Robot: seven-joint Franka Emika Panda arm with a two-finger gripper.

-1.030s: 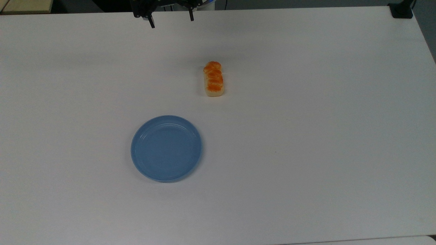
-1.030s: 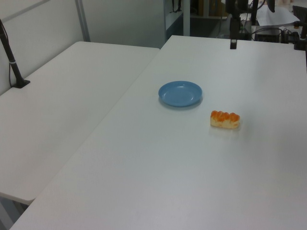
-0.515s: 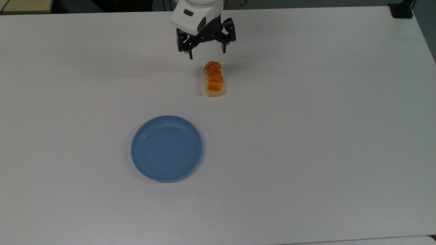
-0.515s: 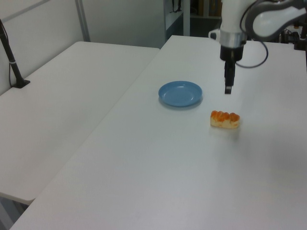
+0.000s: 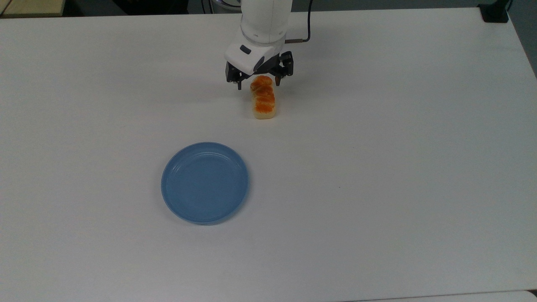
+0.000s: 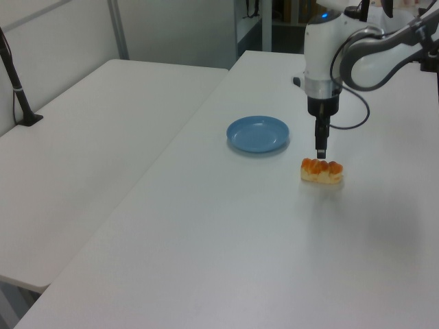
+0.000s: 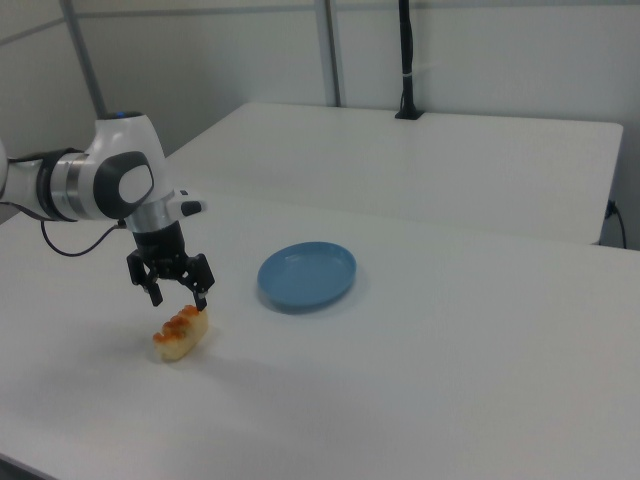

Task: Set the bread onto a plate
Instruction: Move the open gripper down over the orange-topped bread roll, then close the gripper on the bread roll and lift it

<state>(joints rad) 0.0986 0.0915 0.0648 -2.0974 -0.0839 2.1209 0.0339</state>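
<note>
The bread (image 5: 263, 100) lies flat on the white table (image 5: 377, 167), its long axis running from twelve to six o'clock in the top view, glossy orange top facing up and pale cream sides showing at the near end. The gripper (image 5: 259, 85) hangs over the loaf's far end, at the twelve o'clock tip, with its fingers spread wide: one black fingertip stands off to the top view's left of the loaf and the other just off to the top view's right, so the end of the loaf sits between them. Neither finger looks to be touching it. In the right view the gripper (image 7: 175, 291) is poised just above the bread (image 7: 181, 334), and in the left view the gripper (image 6: 320, 153) points straight down at the bread (image 6: 321, 171) from the white arm (image 6: 322, 55).

The plate (image 5: 205, 182) sits well apart from the loaf, at about seven o'clock from it in the top view, flat on the table with nothing on it. It is plain light blue. In the left view the plate (image 6: 258, 133) lies at roughly ten o'clock from the loaf.

I can make out no brand, label or writing on the arm, the plate or the loaf. A black cable (image 5: 309, 25) trails off the arm near its wrist.
</note>
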